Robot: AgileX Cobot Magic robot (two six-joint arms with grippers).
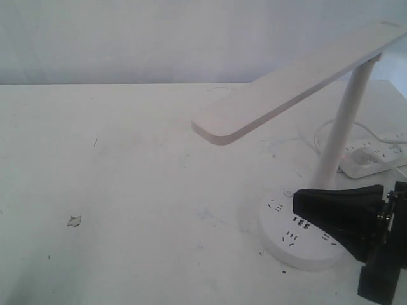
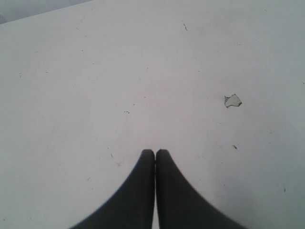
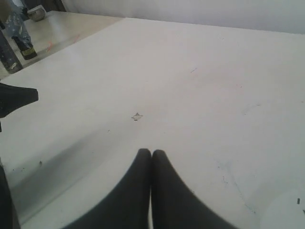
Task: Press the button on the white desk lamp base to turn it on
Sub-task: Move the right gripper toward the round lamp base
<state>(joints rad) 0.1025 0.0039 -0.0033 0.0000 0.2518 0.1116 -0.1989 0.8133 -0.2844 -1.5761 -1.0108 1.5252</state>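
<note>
Largest first: wide white table [image 1: 127, 190], scuffed, with small dark specks all over.

Next, white desk lamp [image 1: 299, 82], on the right part of the table in the exterior view. Long flat head with a round end, reaching toward the middle of the table; slim tube stem, slanted, going down to the foot.

Then the white desk lamp base [image 1: 280, 222], a thick round disc at the front right. On its top: dark socket slots [image 1: 275, 205] and a row of USB ports [image 1: 301, 223]. Partly hidden on its right side by the arm.

Right gripper [image 1: 297, 202], black, hanging over the base from the right. Pressed together with no gap between the fingers in the right wrist view [image 3: 151, 152]; nothing held between them. Tip well above the small round button [image 1: 288, 192] near the foot of the stem, only looking close to it in the exterior view. Not touching the disc, only above it.

Left gripper [image 2: 155, 152] closed too, fingers side by side, empty, above bare table well apart from the lamp.

Behind the stem, an oblong white power strip [image 1: 375, 155] with a thin white cable [image 1: 324, 130] curving beside it. Not in the way of the gripper.

Smallest: a grey chip [image 1: 74, 220] in the table surface, far to the left, seen also in the left wrist view [image 2: 233, 100].
</note>
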